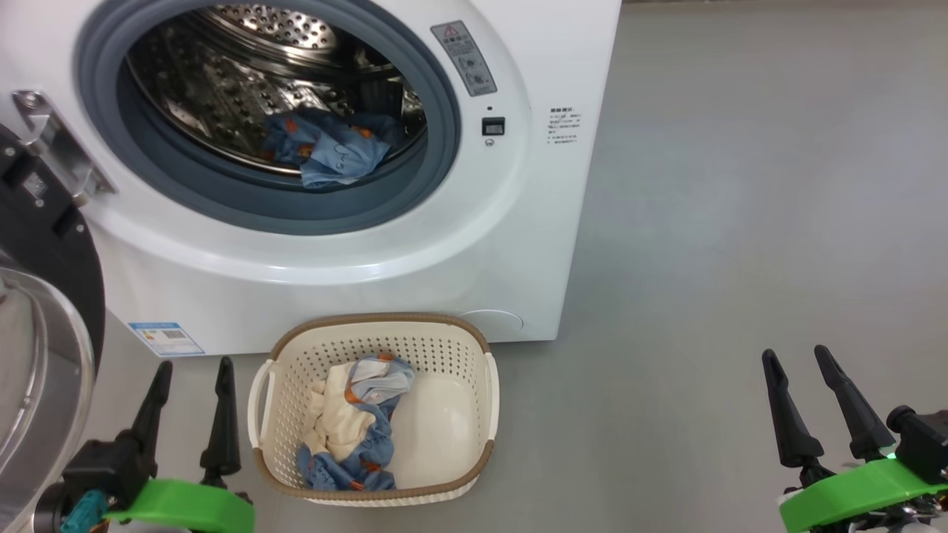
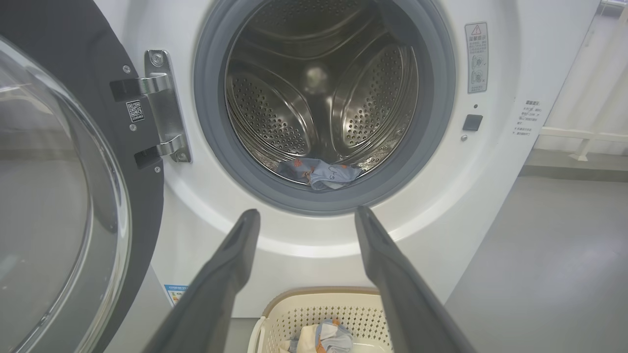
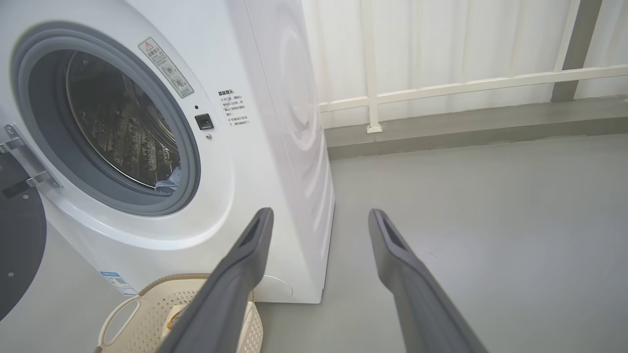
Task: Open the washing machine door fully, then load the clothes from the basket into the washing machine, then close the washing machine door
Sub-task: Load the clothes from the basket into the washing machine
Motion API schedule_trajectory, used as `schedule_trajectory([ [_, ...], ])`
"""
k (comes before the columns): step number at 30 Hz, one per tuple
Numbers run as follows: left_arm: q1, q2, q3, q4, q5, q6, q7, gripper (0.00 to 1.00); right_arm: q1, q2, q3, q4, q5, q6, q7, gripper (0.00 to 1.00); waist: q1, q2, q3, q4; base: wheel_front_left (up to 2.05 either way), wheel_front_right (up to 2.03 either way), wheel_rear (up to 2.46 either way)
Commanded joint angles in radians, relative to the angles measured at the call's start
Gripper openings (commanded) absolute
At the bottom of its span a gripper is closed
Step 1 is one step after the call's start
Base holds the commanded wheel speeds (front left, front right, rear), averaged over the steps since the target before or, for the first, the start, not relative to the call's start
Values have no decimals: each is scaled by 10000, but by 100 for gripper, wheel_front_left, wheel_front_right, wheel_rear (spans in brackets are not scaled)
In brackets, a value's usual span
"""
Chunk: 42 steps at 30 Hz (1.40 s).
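Grey smooth floor (image 1: 740,222) takes up the right half of the head view, and the white washing machine (image 1: 518,222) stands in the upper left of the frame. Its door (image 1: 44,355) is swung wide open at the left edge, black ring and clear glass bowl facing out, hung on a metal hinge (image 1: 55,148). Inside the grey gasket (image 1: 441,148) the steel drum (image 1: 244,74) holds one blue printed garment (image 1: 329,152), lying at the lower front of the opening. The basket (image 1: 378,318) sits on the floor just in front of the machine, at the lower centre of the frame. The clothes (image 1: 355,422) in it, blue print and cream fabric, are bunched in its left half. The left gripper (image 1: 194,363) shows at the lower left, just beside the basket's left handle, fingers spread and holding nothing. The right gripper (image 1: 795,351) shows at the lower right, well apart from the basket, fingers likewise spread and empty. A white railing (image 3: 441,88) runs across the top of the right wrist view
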Motion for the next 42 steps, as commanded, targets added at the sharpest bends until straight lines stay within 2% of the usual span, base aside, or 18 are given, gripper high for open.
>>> schedule_trajectory([
  [1, 57, 211, 386, -367, 52, 6, -24, 100, 77, -252, 79, -260, 100, 56, -80, 100, 0, 0, -144, 125, 0, 0, 0],
  [14, 952, 181, 666, -1045, 149, 6, -24, 100, 451, -153, -80, -347, 74, 56, -80, 100, 0, 0, -408, 177, 0, 0, 0],
  [25, 949, 130, 669, -1216, 215, 6, -24, 100, 352, -125, -136, -423, 39, 56, -80, 100, 0, 0, -196, 139, 0, 0, 0],
  [34, 651, -26, 519, -873, 114, 6, -24, 100, -67, 8, -136, -505, 24, 56, -80, 100, 0, 0, 542, 46, 0, 0, 0],
  [42, 42, -152, 386, -193, -61, 6, -24, 100, -815, 190, -26, -594, -21, 56, -80, 100, 0, 0, 1708, -132, 0, 0, 0],
])
